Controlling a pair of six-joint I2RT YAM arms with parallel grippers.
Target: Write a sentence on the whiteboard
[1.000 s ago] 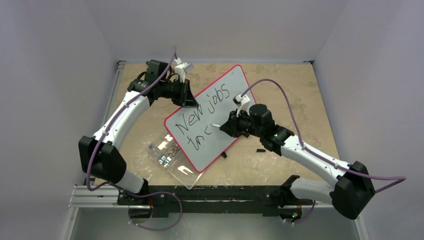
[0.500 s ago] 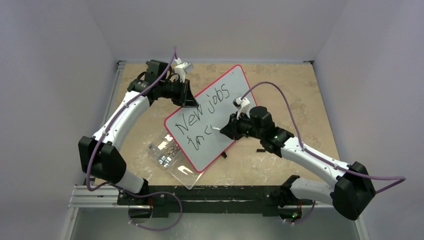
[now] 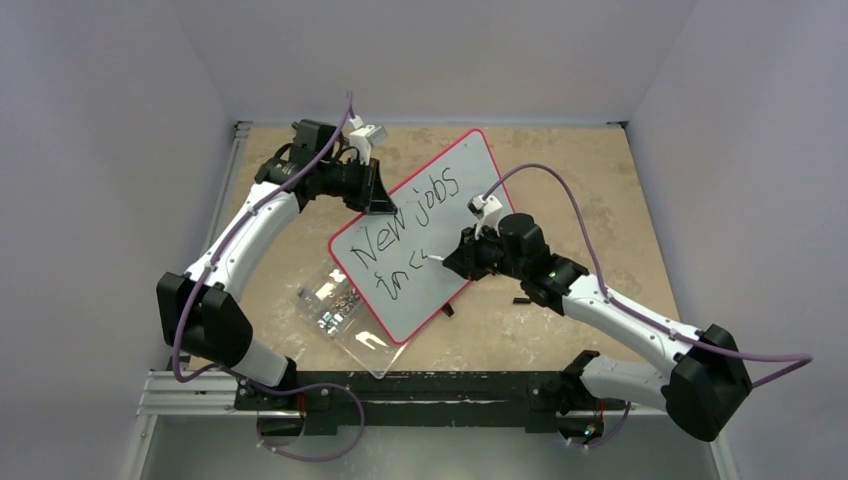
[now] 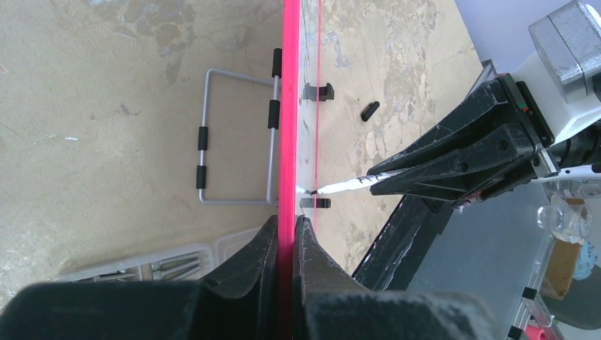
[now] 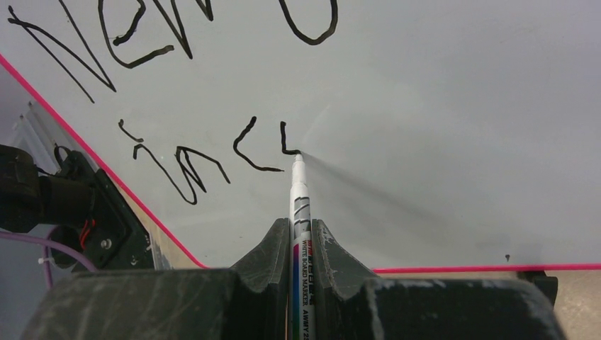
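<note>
The whiteboard (image 3: pixel 440 215) with a red rim stands tilted on the table. The sentence (image 3: pixel 400 235) on it reads "New jobs" and below it "inc" plus a fresh stroke (image 5: pixel 287 142). My left gripper (image 3: pixel 378 195) is shut on the board's upper left rim (image 4: pixel 288 142). My right gripper (image 3: pixel 452 260) is shut on a white marker (image 5: pixel 299 205), its tip touching the board at the end of the last stroke. The marker also shows in the left wrist view (image 4: pixel 351 185).
A clear plastic box of screws (image 3: pixel 335 305) lies just left of the board's lower corner. A small black marker cap (image 3: pixel 521 300) lies on the table to the right. The board's wire stand (image 4: pixel 237 138) shows behind it.
My right gripper has drawn a new stroke after the "c" in the second line, shifting slightly right and down. The left arm has not moved.
</note>
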